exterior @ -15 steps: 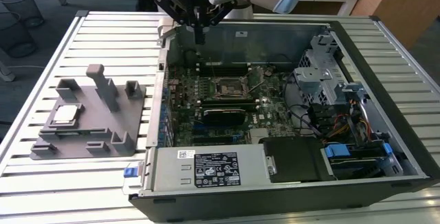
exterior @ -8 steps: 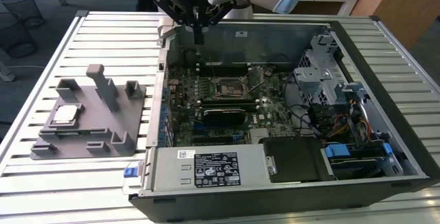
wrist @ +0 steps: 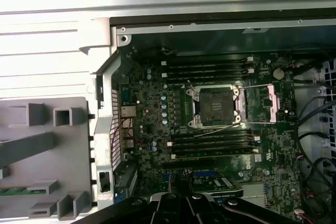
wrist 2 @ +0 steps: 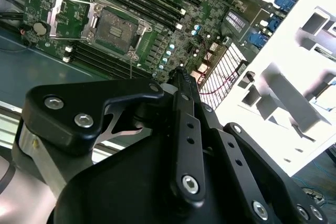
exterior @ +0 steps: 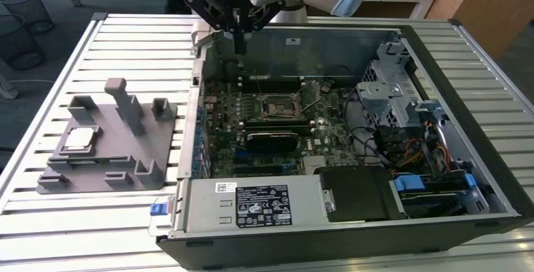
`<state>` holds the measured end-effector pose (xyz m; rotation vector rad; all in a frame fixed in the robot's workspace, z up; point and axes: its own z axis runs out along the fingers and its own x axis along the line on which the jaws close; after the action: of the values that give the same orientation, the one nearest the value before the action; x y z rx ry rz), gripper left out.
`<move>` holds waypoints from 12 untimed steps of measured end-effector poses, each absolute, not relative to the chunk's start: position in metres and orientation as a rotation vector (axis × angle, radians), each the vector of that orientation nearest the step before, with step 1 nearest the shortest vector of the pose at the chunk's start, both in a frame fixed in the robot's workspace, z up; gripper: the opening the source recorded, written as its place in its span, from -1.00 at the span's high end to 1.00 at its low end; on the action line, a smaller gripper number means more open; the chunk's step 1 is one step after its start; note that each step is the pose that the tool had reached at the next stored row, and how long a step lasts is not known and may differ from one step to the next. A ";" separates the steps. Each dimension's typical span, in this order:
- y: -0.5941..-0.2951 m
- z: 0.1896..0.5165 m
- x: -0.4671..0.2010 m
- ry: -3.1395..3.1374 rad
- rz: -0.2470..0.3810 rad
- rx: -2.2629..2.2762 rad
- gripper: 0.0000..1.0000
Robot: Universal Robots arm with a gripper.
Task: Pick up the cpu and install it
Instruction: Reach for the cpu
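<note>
Here, cpu (exterior: 79, 138) on grey fixture (exterior: 134, 159), gripper (exterior: 240, 51) well apart over case (exterior: 351, 242)

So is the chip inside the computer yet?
Not yet, it's out. The cpu lies on the grey fixture beside the computer case, and the socket sits open and bare.

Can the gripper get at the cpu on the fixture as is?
Probably yes. The cpu lies uncovered on the fixture, outside the case. The gripper hangs over the case, and only the fixture's upright blocks stand near the cpu.
</note>
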<state>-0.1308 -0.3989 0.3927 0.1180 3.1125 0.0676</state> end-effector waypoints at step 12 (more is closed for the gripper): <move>-0.399 0.393 -0.133 3.112 0.068 0.118 0.79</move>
<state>-0.1333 -0.3989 0.3926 0.1180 3.1125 0.0676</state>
